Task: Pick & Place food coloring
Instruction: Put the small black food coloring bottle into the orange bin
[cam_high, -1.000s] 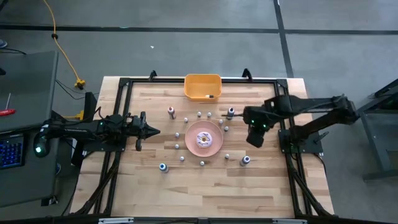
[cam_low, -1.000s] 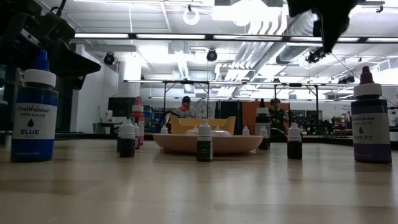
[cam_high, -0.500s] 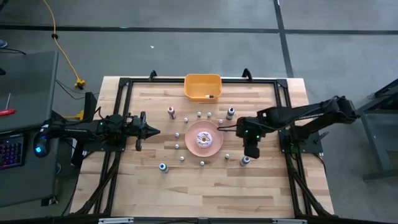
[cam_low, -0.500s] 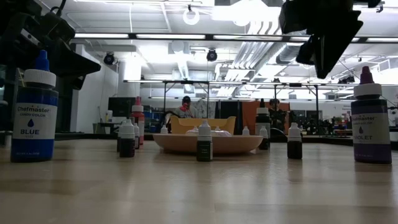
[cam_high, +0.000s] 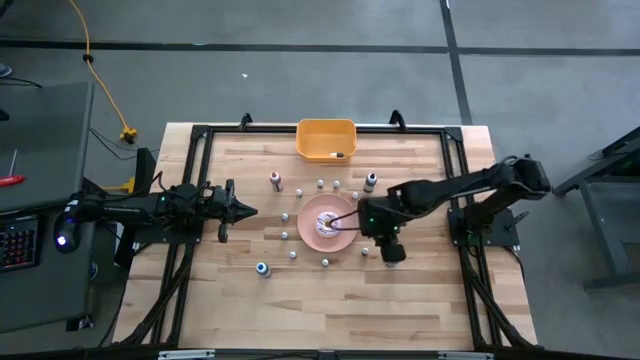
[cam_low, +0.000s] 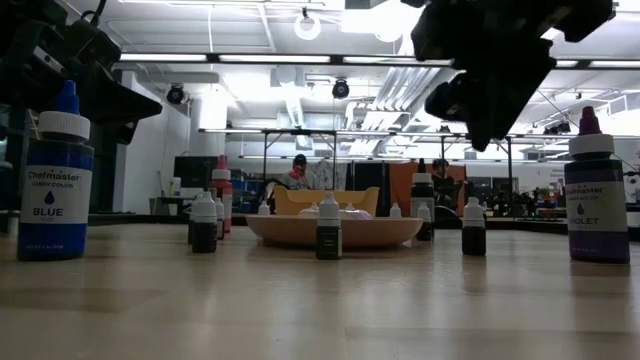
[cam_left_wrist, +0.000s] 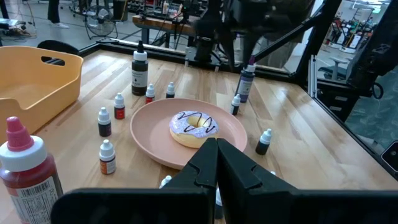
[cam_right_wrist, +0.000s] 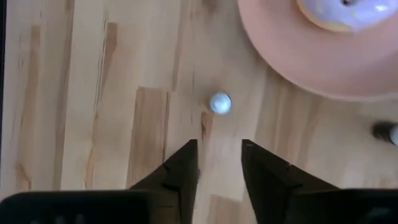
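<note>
While left waits, right tool moved plateward.

Arm hardware, both sides

We see two matte black jointed arms; each gripper, left and right, ends in two wedge-shaped dark fingers.

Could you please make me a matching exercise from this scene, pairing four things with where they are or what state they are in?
Things:
1. bin
2. plate
3. left gripper
4. right gripper

Places or states:
A. carries a doughnut
B. over the table beside the plate, jaws open, a white-capped bottle just ahead
C. orange, at the table's edge
D. at the table's left side, jaws shut

Pairs: 1-C, 2-A, 3-D, 4-B
</note>
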